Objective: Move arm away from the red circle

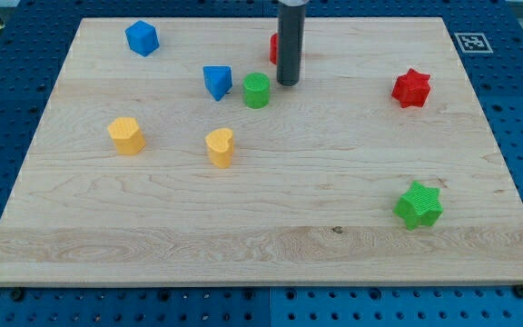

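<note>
Rod end, my tip (288, 84), rests on the pale wooden board (261, 227), just right of the green round block (256, 90). It has no jaws to release or clench. Directly behind the rod, farther back, a red block (273, 47) shows only a sliver, shape unclear.

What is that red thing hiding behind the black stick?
Behind my rod, a red block peeks out on the view's left side. Only a sliver shows, so its shape can't be made out. My tip sits just right of the green cylinder.
</note>
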Motion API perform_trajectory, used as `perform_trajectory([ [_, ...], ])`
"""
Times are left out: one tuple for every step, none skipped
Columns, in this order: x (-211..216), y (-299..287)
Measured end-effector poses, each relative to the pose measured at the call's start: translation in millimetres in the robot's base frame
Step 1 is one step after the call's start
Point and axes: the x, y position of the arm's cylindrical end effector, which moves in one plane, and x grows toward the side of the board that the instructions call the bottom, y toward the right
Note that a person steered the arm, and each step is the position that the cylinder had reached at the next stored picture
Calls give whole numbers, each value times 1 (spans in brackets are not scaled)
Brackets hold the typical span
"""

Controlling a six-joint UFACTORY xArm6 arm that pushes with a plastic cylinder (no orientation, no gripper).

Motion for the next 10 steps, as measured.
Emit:
perform_trajectory([
  [-18, 3],
  [-31, -5],
  [-52, -10],
  [-58, -10],
  [-25, 1],
  [-8, 12],
  [-6, 27],
  [13, 56],
  [70, 61],
  [135, 61],
])
